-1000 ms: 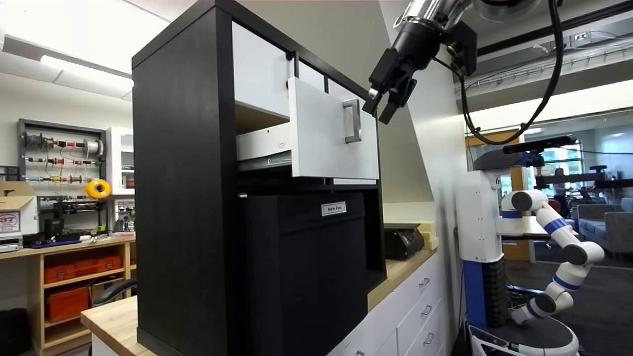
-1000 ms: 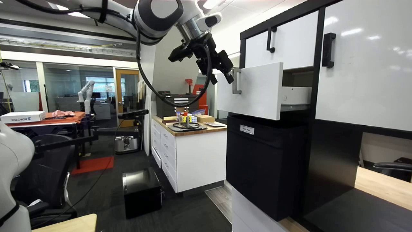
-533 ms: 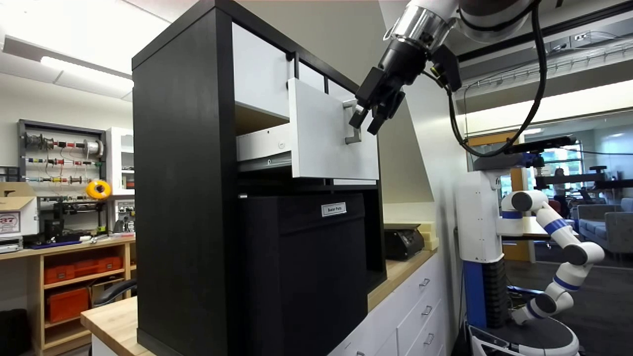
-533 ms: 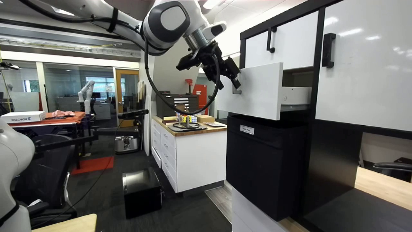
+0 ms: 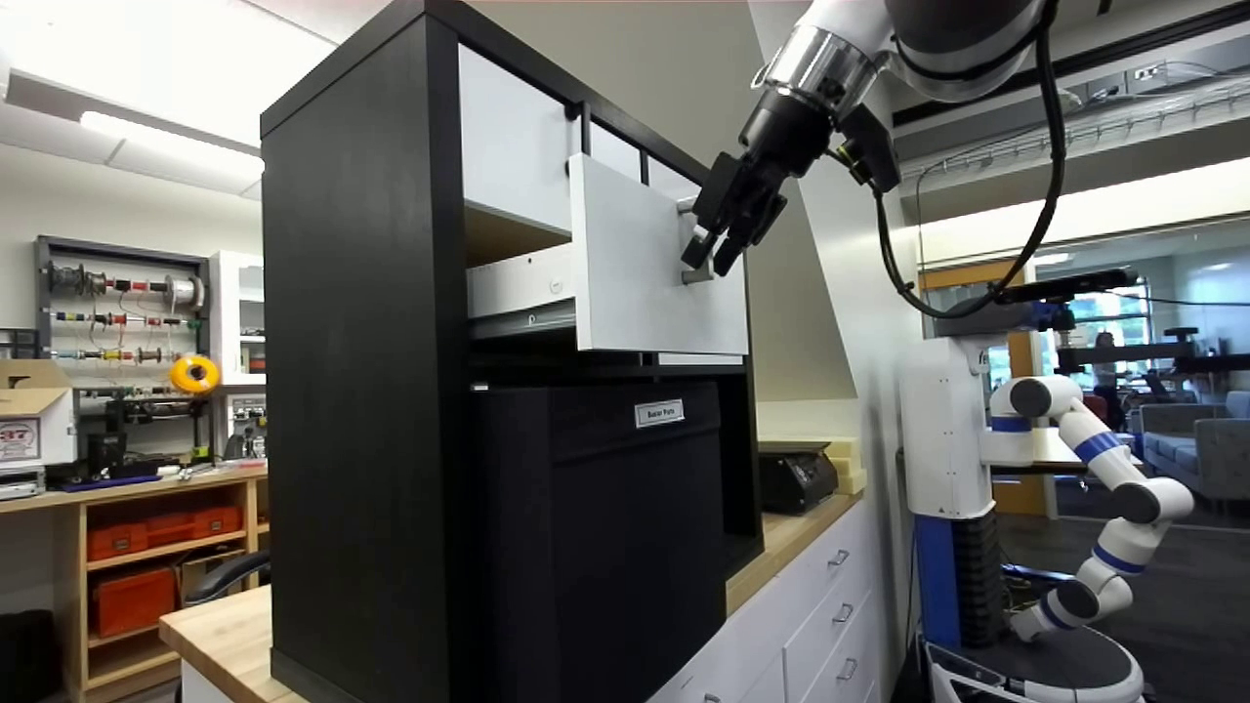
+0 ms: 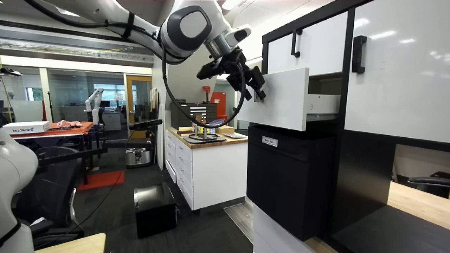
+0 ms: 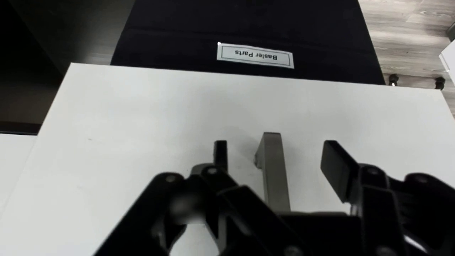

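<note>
Gripper (image 5: 711, 254) nearer open drawer's front (image 5: 635, 278) than a second ago, jaws drawn in a little yet apart; wrist view: grey handle (image 7: 275, 174) between fingers at its 9 and 3 o'clock, so straddled, ungripped

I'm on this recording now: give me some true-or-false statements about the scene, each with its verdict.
1. A grey metal bar handle is fixed to a white flat-fronted drawer. True.
2. The black jaws are clamped on the handle. False: they stand open, a gap on either side.
3. The drawer is fully shut. False: it stands open.
4. A white rectangular label on the black fabric bin reads "Basler Parts". True.
</note>
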`<state>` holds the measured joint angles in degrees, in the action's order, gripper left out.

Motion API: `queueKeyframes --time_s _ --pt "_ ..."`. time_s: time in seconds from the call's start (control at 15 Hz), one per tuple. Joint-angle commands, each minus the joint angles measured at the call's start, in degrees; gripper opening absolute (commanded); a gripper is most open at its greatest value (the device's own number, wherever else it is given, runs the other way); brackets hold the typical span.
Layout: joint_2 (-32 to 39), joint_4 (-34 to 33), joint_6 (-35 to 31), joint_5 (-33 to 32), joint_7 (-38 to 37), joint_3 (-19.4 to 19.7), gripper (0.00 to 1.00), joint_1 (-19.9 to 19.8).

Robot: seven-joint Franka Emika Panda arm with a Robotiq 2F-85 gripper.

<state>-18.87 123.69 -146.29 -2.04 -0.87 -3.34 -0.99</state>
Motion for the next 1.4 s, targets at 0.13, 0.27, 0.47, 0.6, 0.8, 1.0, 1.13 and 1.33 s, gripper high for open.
queueKeyframes --time_s 0.13,0.27,0.47,0.6,0.8,1.0,1.13,1.33 --pt "0.05 -0.27 -1.4 -1.36 -1.58 0.4 0.28 -0.53" --pt "0.17 -0.25 -1.42 -1.34 -1.63 0.47 0.15 -0.7" --pt "0.69 -0.39 -1.17 -1.34 -1.28 0.59 0.01 -0.75" --pt "1.3 -0.86 -0.75 -1.12 -0.65 0.75 0.03 -0.53" --pt "2.04 -2.56 0.66 -0.71 0.3 1.12 0.04 -0.25" --pt "4.38 -5.28 1.08 -0.69 0.43 1.41 0.04 -0.46" --pt "6.71 -7.79 1.44 -0.85 0.26 1.52 0.04 -0.66" --pt "11.56 -12.64 2.19 -1.02 0.08 1.72 0.04 -0.84"
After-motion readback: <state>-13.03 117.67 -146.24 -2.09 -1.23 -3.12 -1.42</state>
